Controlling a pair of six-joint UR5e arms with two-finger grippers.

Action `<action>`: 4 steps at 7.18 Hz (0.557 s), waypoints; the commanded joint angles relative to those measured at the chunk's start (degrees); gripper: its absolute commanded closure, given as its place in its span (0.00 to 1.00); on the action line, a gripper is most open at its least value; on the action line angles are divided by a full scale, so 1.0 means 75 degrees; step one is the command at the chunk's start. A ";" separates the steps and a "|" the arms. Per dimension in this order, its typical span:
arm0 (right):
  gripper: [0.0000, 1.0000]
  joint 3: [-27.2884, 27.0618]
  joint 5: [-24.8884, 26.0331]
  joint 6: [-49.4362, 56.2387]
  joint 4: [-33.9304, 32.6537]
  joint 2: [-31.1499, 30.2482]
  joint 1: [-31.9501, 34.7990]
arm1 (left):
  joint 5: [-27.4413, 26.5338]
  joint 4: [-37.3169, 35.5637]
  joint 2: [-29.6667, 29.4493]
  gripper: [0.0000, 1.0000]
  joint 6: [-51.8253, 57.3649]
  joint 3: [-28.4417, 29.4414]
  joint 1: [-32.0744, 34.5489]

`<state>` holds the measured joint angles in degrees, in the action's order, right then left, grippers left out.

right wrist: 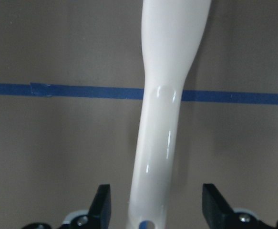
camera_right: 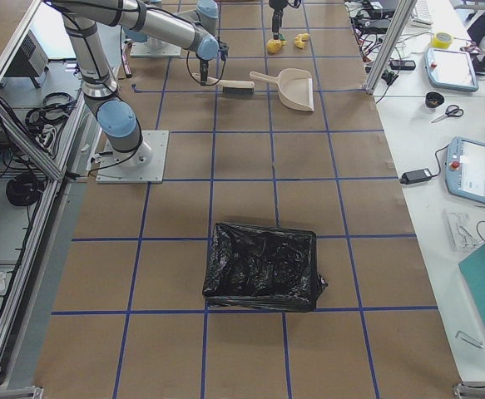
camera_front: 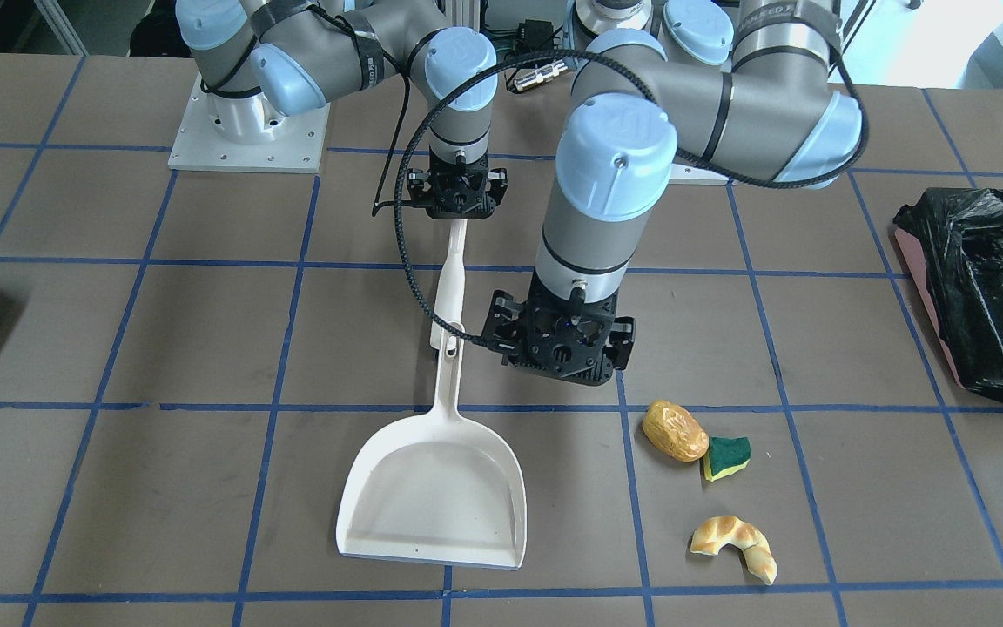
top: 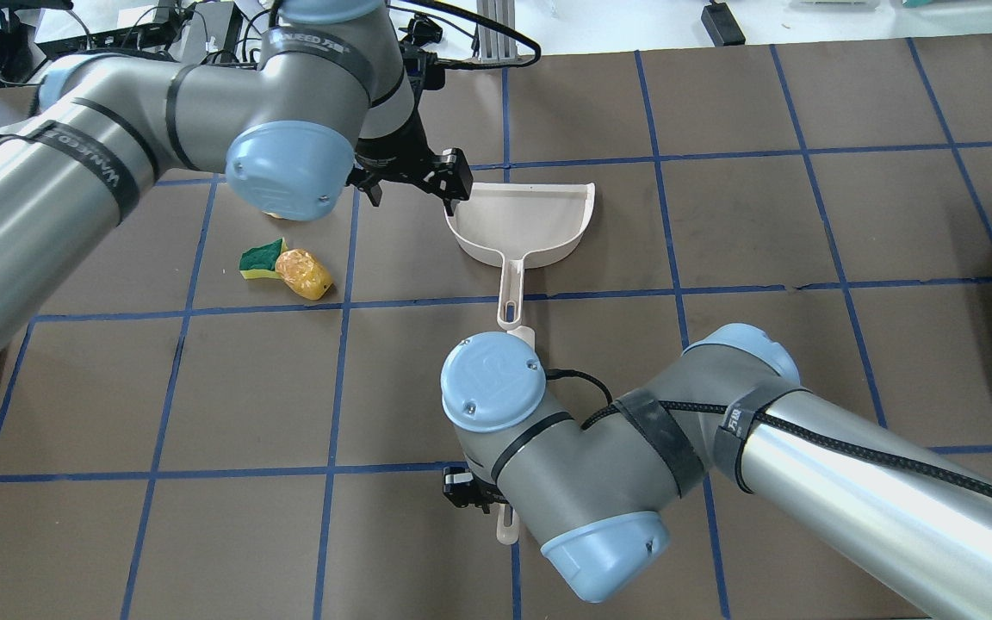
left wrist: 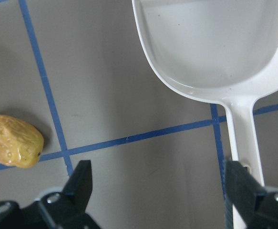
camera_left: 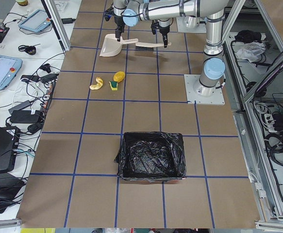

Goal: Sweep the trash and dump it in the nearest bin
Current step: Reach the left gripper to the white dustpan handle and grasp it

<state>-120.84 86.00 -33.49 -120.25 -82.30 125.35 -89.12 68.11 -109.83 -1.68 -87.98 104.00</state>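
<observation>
1. Trash lies in three pieces on the brown table (camera_front: pixel 205 331), toward the robot's left. A golden potato-like lump (camera_front: pixel 676 431) touches a green-and-yellow sponge wedge (camera_front: pixel 726 457), and a tan croissant (camera_front: pixel 735 544) sits near them but apart.
2. The bin (camera_front: pixel 928 228), pinkish and lined with a crinkled black bag, stands further toward that same end, well apart from the pieces. A second bin (camera_right: pixel 263 234) sits at the opposite end.
3. The cream dustpan (camera_front: pixel 432 496) rests flat beside the lump, its mouth pointing away from the robot.
4. The left gripper (camera_front: pixel 564 355) hovers between the lump and the dustpan's handle, fingers spread wide and holding nothing.
5. The right gripper (camera_front: pixel 458 192) straddles the white brush handle (camera_front: pixel 451 279). Its fingers stand apart on either side and do not seem to touch it.
6. The blue joint caps (top: pixel 493 381) carry a raised "UR" logo. The black straps (top: pixel 108 176) read "WANEED", followed by characters too small to make out.
</observation>
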 commanded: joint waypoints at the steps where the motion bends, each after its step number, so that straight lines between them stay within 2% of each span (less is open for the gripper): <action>1: 0.27 -0.0001 -0.0076 -0.0456 0.0037 0.0004 0.0021 | 0.0012 -0.0570 -0.0693 0.00 -0.0093 0.0059 0.0522; 3: 0.29 -0.0001 -0.0076 -0.0644 0.0037 -0.0019 0.0032 | 0.0012 -0.0794 -0.1034 0.00 -0.0721 0.0059 0.0932; 4: 0.45 -0.0001 -0.0076 -0.0644 0.0037 0.0004 0.0032 | 0.0012 -0.0796 -0.1082 0.00 -0.0783 0.0013 0.1038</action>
<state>-120.85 85.44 -38.05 -119.98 -82.36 125.57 -89.06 62.64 -116.99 -6.02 -87.62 110.38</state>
